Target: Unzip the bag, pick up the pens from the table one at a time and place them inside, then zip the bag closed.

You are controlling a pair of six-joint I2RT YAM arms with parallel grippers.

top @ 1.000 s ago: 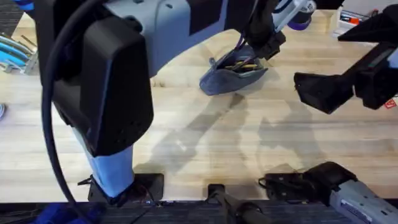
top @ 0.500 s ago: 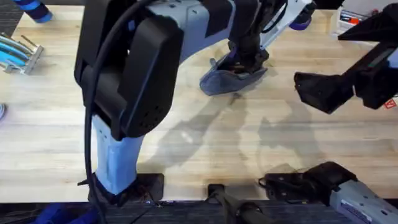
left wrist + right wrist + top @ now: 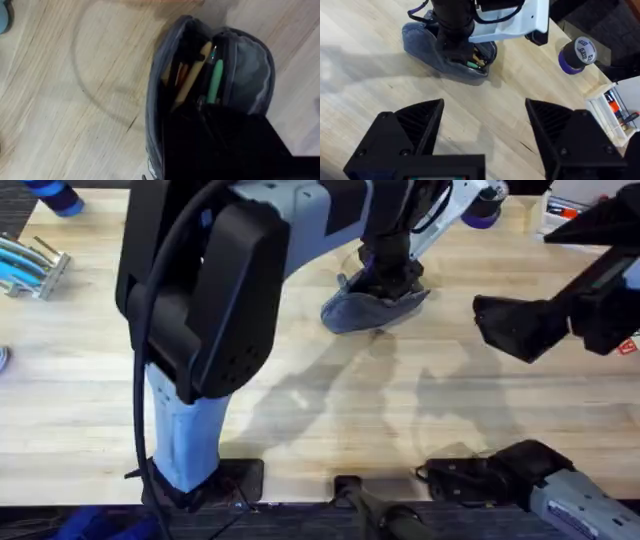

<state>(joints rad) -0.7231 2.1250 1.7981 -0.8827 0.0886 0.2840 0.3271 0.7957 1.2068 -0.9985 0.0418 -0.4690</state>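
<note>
- Pale plank-grained wood makes up the surface point(image 3: 330, 410), and the bag point(image 3: 372, 307) lies on it toward the far edge, a little right of the middle.
- Its zip is open along the top, and the green pen point(image 3: 215, 80) shows inside beside several yellowish and orange sticks; a black pen cannot be made out in the dark interior.
- Directly over the mouth of the bag stands the left gripper point(image 3: 388, 275), its dark body pushed down into the opening; its fingers are closed.
- Nearer the right edge hovers the right gripper point(image 3: 485, 125), spread wide and holding nothing, well apart from the bag.
- Further out sit a purple-rimmed tape roll point(image 3: 577, 54) near the far right corner and a rack of blue plates point(image 3: 25, 265) at the left edge.
- Judged risk: as the left gripper lifts out, it could snag the fabric and drag the unheld bag, or tip a pen back out.
</note>
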